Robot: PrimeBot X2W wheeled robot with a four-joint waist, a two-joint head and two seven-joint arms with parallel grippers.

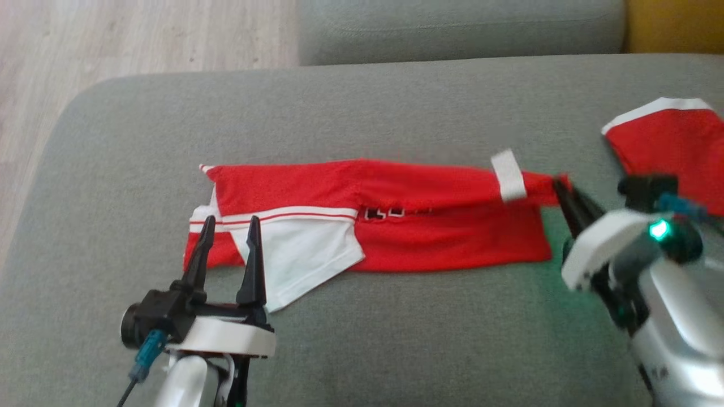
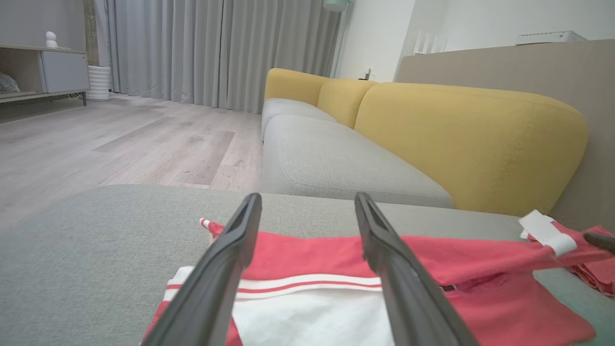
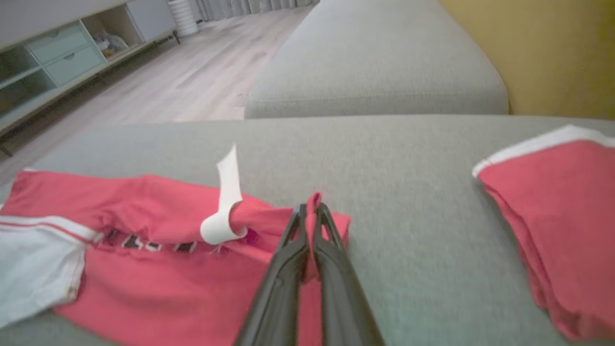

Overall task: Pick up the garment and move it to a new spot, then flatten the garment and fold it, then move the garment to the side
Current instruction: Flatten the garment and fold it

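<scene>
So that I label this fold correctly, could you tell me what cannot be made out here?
1. Dark lettering on the red garment: head view, tucked under a fold.
2. Second red cloth: head view, cut by the right edge, partly behind the right arm.
3. Left gripper: head view, whether its open fingers touch the red garment is unclear.

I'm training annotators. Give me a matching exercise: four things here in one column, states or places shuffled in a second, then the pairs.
1. left hand
2. right hand
3. white label
4. second red garment

A. apart, at cushion's right
B. open, over white sleeve
C. shut on folded garment's end
D. looped on the upper fold

Pairs: 1-B, 2-C, 3-D, 4-A
</scene>
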